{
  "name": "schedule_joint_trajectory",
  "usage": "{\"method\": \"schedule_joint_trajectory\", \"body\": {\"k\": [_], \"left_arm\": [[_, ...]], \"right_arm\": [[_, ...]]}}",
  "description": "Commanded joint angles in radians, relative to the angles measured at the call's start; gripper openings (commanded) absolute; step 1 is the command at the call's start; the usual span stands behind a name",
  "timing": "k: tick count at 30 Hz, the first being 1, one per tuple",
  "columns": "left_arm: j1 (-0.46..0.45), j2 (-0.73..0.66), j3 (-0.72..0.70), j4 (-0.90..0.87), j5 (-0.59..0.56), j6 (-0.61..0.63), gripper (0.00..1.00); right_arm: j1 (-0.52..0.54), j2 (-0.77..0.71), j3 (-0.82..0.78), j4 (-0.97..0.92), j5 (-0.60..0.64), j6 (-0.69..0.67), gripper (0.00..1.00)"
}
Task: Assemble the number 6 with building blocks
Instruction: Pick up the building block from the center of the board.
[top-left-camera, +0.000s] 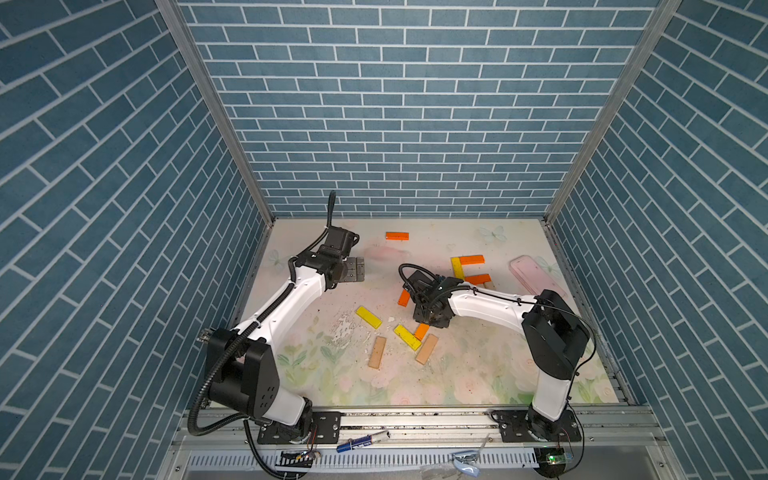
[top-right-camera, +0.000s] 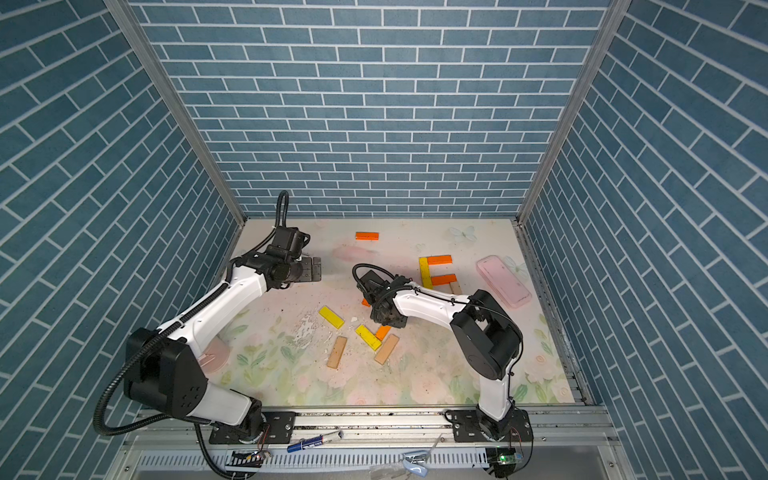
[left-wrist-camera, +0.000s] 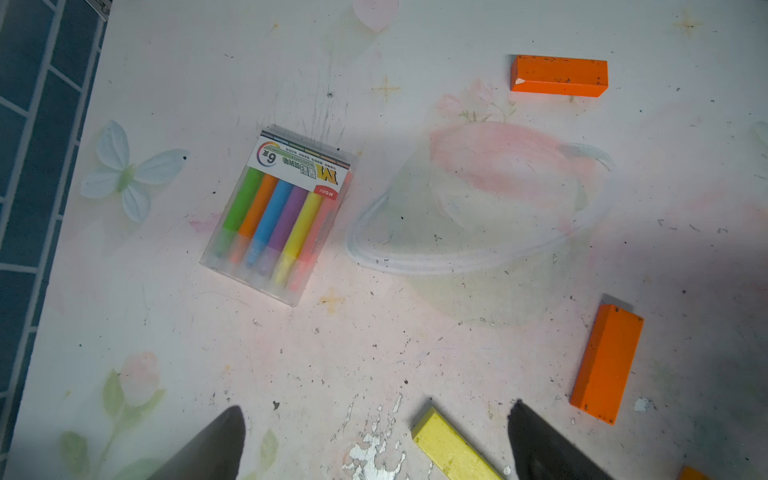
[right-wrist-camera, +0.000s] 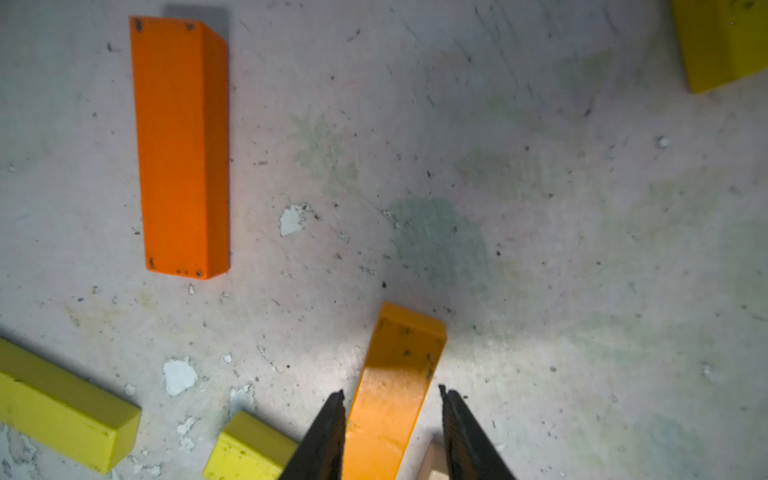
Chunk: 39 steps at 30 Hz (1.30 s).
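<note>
While the right gripper (right-wrist-camera: 390, 390) pointed down over the loose pile, a flat orange wooden plank (right-wrist-camera: 395, 365) lay between its black fingers (right-wrist-camera: 328, 432), near the middle of the floral table (top-left-camera: 478, 374). One finger sat against the plank's long edge and a sliver of space showed at the other. The jaws were narrowed around it, but whether they truly clamped it I could not tell.

In a top view that plank (top-left-camera: 421, 331) touched a yellow wooden plank (top-left-camera: 407, 336), and a plain tan wooden plank (top-left-camera: 427, 349) lay just beside both. A second yellow plank (top-left-camera: 368, 317), a second tan plank (top-left-camera: 377, 352) and a loose orange plank (top-left-camera: 404, 297) were scattered near.

Farther back and to the right, a third yellow plank (top-left-camera: 457, 268) met two orange planks, an upper one (top-left-camera: 471, 259) and a lower one (top-left-camera: 477, 279), both reaching rightward from it. A lone orange plank (top-left-camera: 397, 236) lay near the back wall.

The left gripper (top-left-camera: 356, 269) hung above the table's left rear part, jaws spread wide and holding nothing. A clear plastic pack of coloured sticks (left-wrist-camera: 278, 212) lay below it, and a pink rounded case (top-left-camera: 536, 276) sat by the right edge.
</note>
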Motion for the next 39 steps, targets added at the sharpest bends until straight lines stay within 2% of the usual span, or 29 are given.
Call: {"method": "schedule_joint_trajectory", "body": {"k": [1,12,14,17,19,27,33,39], "left_arm": [[0.02,-0.021,0.006,0.015,0.022,-0.031,0.99],[0.033,-0.02,-0.001,0.029,0.04,-0.036,0.99],[0.04,-0.017,0.0,0.03,0.048,-0.039,0.99],[0.048,-0.02,-0.002,0.035,0.06,-0.045,0.99],[0.048,-0.024,-0.006,0.038,0.068,-0.047,0.99],[0.05,-0.015,-0.011,0.053,0.134,-0.057,0.99],[0.05,0.005,-0.01,0.059,0.187,-0.063,0.99],[0.044,0.007,-0.02,0.066,0.209,-0.062,0.99]], "right_arm": [[0.009,0.024,-0.011,-0.009,-0.016,0.099,0.41],[0.014,0.062,-0.036,0.02,-0.053,0.174,0.39],[0.014,0.07,-0.027,0.014,-0.05,0.183,0.34],[0.011,0.063,-0.026,0.009,-0.045,0.202,0.19],[0.003,0.044,-0.02,-0.001,-0.033,0.203,0.16],[-0.1,-0.118,-0.038,-0.046,0.044,0.197,0.13],[-0.2,-0.295,-0.165,-0.048,0.077,0.225,0.13],[-0.292,-0.39,-0.306,-0.002,0.053,0.257,0.12]]}}
